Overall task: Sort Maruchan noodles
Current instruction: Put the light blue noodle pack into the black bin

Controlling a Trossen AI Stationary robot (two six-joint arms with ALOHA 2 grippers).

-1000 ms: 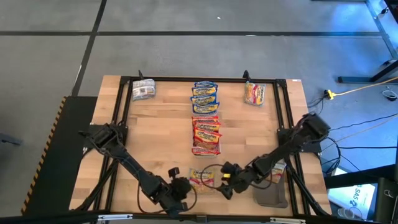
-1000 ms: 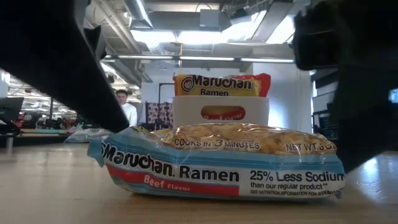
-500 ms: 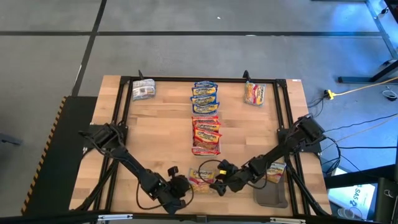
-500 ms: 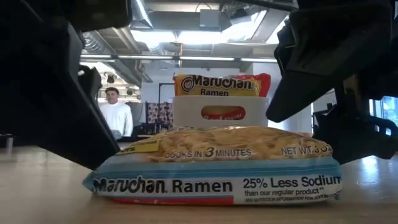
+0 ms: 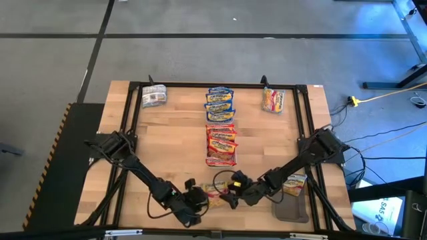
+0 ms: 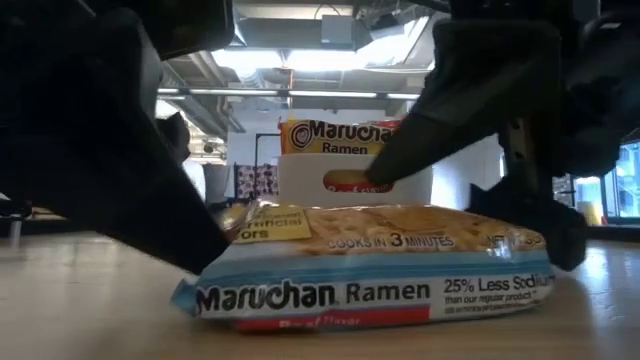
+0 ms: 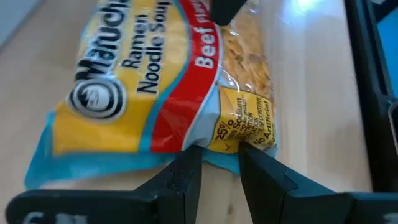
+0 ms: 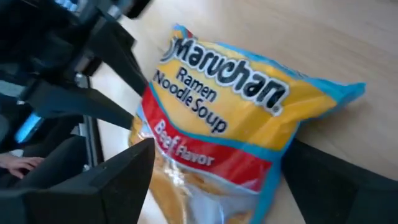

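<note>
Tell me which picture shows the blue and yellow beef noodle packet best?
The right wrist view: the crinkly blue-yellow plastic beef ramen packet fills it, label readable. The left wrist view shows one end, the low view its side, the high view a speck between arms.

Two matte black arms, each built of slim straight links joined by chunkier rounded housings, make up the robot. The left arm (image 5: 137, 175) rises from a blocky black base at the bench's left edge, the right arm (image 5: 303, 160) from a matching base at the right edge. Thin black cables loop loosely beside the forearm of each arm near the wrist. The left end effector (image 7: 219, 168) carries two flat, dark grey fingers (image 7: 183, 177) with squared, angular tips and a smooth plastic sheen. The right end effector (image 8: 214, 180) shows broader black fingers (image 8: 106, 180) with bevelled edges, equally unmarked and dull.
</note>
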